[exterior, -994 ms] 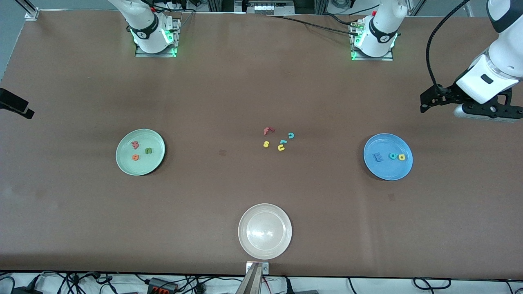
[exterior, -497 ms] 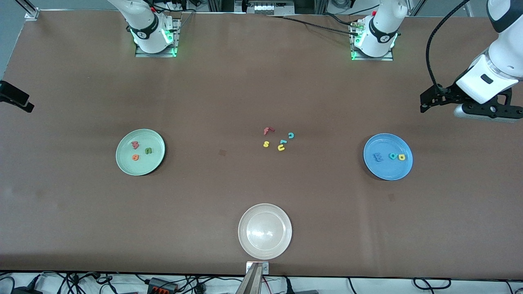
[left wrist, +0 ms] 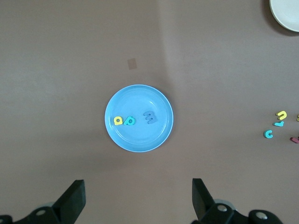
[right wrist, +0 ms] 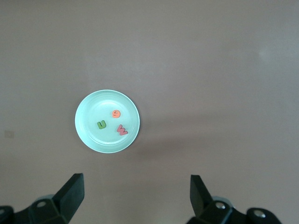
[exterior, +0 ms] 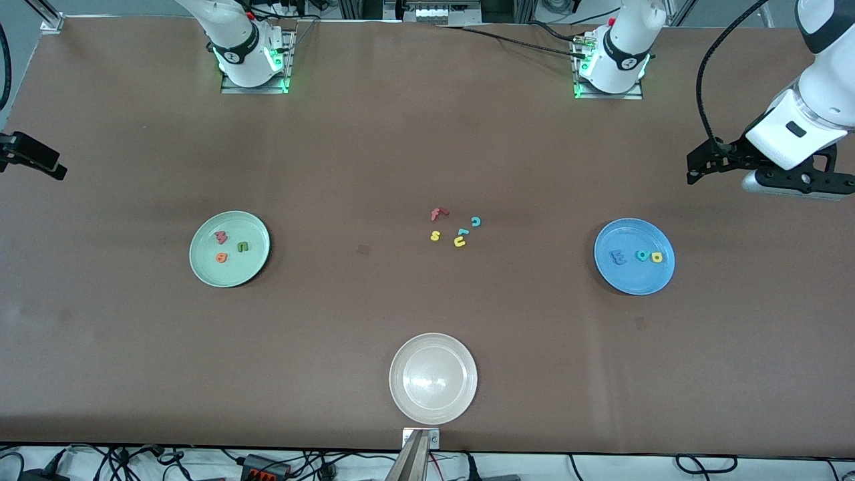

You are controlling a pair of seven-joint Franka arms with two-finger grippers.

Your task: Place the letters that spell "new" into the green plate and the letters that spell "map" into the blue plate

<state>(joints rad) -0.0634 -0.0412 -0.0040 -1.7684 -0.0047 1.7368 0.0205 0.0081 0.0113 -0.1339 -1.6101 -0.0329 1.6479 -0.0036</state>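
Both grippers are hanging high above the table with nothing between their fingers. The left gripper [left wrist: 135, 200] is standing with its jaws spread wide, hovering over the left arm's end of the table near the blue plate [exterior: 618, 277], and touching nothing. The right gripper [right wrist: 133, 198] is likewise holding its jaws fully apart, empty, up over the right arm's end of the table near the green plate [exterior: 207, 267]. In the green plate, the olive-green n [exterior: 242, 246], the orange e [exterior: 221, 257] and the salmon-red w [exterior: 221, 236] are lying close together but apart. In the blue plate, the blue m [exterior: 618, 256], the teal p [exterior: 642, 255] and the yellow a [exterior: 656, 257] are sitting in a row, the p and a touching. Between the two plates, a small cluster of loose letters is lying on the brown table [exterior: 334, 167]: a red f [exterior: 437, 214], a yellow s [exterior: 435, 235], a teal c [exterior: 475, 221] and a yellow u [exterior: 459, 242]. A whitish cream plate [exterior: 401, 394] is sitting nearer to the front camera than that cluster.
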